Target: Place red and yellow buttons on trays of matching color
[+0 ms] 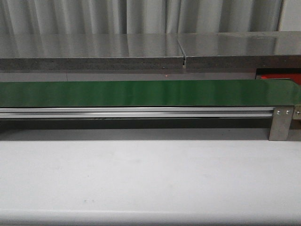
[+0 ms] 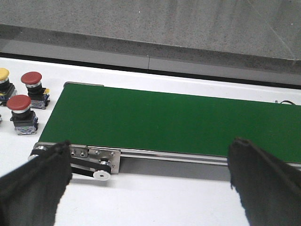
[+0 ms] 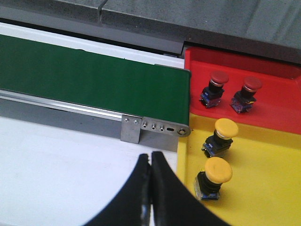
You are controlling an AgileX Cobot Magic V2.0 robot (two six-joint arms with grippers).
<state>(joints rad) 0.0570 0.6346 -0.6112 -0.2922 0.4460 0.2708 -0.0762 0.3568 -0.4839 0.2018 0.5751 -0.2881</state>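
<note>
Spanning the table [image 1: 150,183], green belt [image 1: 141,92], steel ledge [image 1: 94,49]

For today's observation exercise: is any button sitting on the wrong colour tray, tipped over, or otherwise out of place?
Nothing stands out. Two red buttons stand upright on the red tray, and two yellow buttons on the yellow tray. Three more buttons wait beside the green belt, unsorted.

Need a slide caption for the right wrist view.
Shut right gripper beside the green belt's end; two red buttons on the red tray, two yellow buttons on the yellow tray.
</note>
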